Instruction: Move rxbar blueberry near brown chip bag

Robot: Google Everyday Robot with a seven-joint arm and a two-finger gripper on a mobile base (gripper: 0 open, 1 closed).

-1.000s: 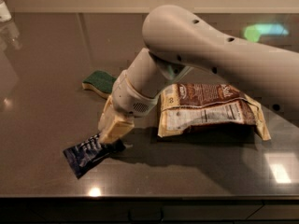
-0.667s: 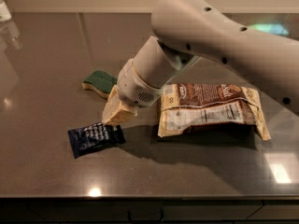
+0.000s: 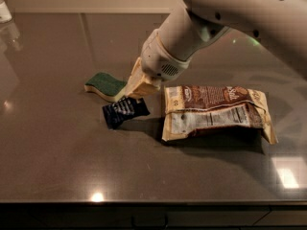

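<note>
Since the earlier frame the rxbar blueberry (image 3: 125,111) has travelled to the right and away from the front edge of the counter, and the gripper (image 3: 131,93) has travelled together with it. Now the bar is just beside the left end of the brown chip bag (image 3: 216,111), with only a narrow dark strip of counter between them; they do not touch. The gripper is directly above the bar, pointing down and to the left, and its pale tip meets the bar's upper edge. I read it as closed on that edge, because the bar follows it from frame to frame. The bar sits at a small angle, its white text facing up; I cannot tell if its lower edge rests on the surface or is slightly lifted. The brown chip bag lies flat with its white label panel turned toward me. Behind the bar, to the left of the gripper, lies a sponge (image 3: 106,84) with a green top, near the bar. The white arm (image 3: 230,13) comes in from the upper right and crosses above the bag. Everything stands on a dark glossy counter (image 3: 57,166).
</note>
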